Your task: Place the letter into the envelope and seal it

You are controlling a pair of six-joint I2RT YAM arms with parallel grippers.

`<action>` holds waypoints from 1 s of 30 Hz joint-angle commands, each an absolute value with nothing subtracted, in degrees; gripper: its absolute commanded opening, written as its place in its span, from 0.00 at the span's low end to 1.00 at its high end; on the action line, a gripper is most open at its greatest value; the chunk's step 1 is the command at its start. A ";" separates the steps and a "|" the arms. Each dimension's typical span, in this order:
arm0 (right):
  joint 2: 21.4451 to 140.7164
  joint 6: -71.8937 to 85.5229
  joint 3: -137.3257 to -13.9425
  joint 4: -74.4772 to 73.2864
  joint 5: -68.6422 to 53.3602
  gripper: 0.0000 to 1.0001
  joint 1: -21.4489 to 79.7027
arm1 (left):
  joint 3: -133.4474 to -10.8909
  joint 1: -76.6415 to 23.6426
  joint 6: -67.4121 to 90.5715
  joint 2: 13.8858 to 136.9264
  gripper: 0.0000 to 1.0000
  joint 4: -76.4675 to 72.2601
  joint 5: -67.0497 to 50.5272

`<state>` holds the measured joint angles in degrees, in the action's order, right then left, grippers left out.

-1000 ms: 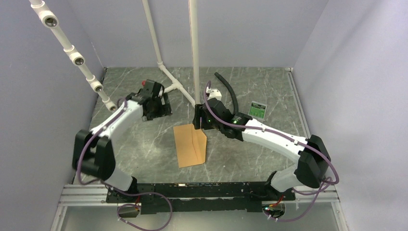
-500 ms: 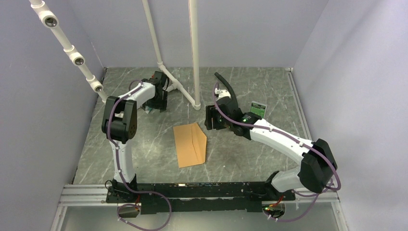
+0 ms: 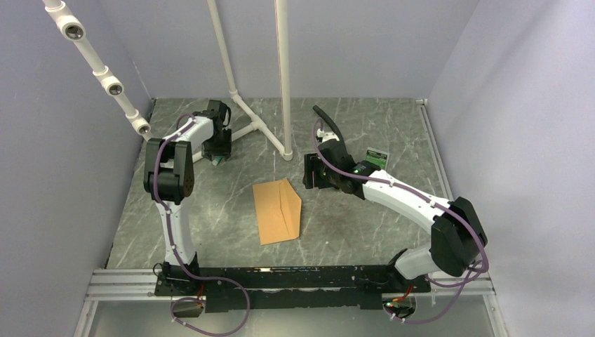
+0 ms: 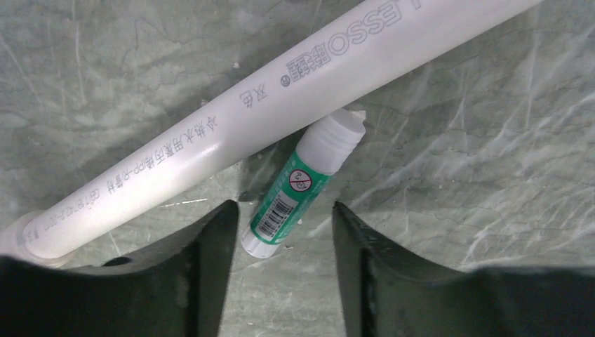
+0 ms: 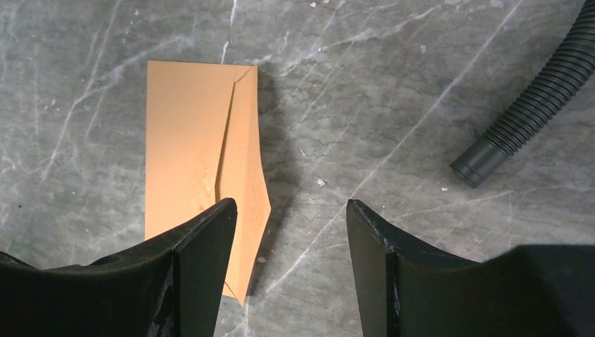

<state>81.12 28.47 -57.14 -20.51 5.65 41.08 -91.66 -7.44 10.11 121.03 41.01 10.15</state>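
The envelope [image 3: 278, 210] is lying flat at the middle of the table [image 3: 393, 126]. Its pointed flap [image 5: 245, 175] is sticking out toward my right arm, lifting slightly and casting a shadow. Whether the letter is sitting inside it I cannot tell.

A second ago my right pincer [image 5: 289, 205] was at the envelope's far corner. Now it is hovering just to the right of it, released and gripping nothing. My left arm has come down and reached toward the back left corner. There my left pincer [image 4: 284, 210] is straddling the barcoded end of a green-and-white glue stick [image 4: 302, 186]. Its fingers [image 4: 210, 253] are narrowing but still apart, not yet pinching the tube. The envelope has not shifted.

The glue stick is lying against a white pipe [image 4: 245, 119] that is running across the grey-green marbled tabletop. A black corrugated hose [image 5: 533, 91] and a small green card [image 3: 377, 159] are lying farther back on the right. Plain lavender walls [image 3: 519, 105] are enclosing the table.
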 commanded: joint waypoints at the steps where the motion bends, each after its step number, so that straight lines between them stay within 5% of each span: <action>1: 77.84 27.11 -57.45 -15.51 3.95 0.63 40.84 | -91.96 -7.29 10.68 122.68 0.49 40.82 3.14; 4: 78.44 27.15 -58.81 -16.87 4.70 0.63 39.93 | -91.32 -7.29 11.52 122.94 0.39 40.41 1.35; 9: 79.05 28.89 -60.09 -19.35 3.95 0.62 38.80 | -91.43 -7.36 11.80 121.31 0.03 40.92 -1.52; 23: 81.92 34.08 -67.38 -15.40 -30.77 0.68 30.41 | -73.91 -15.22 3.33 92.20 0.02 32.21 -34.67; 30: 84.49 39.68 -71.94 -14.31 -38.26 0.73 30.73 | -67.54 -23.37 4.76 81.49 0.02 28.21 -37.84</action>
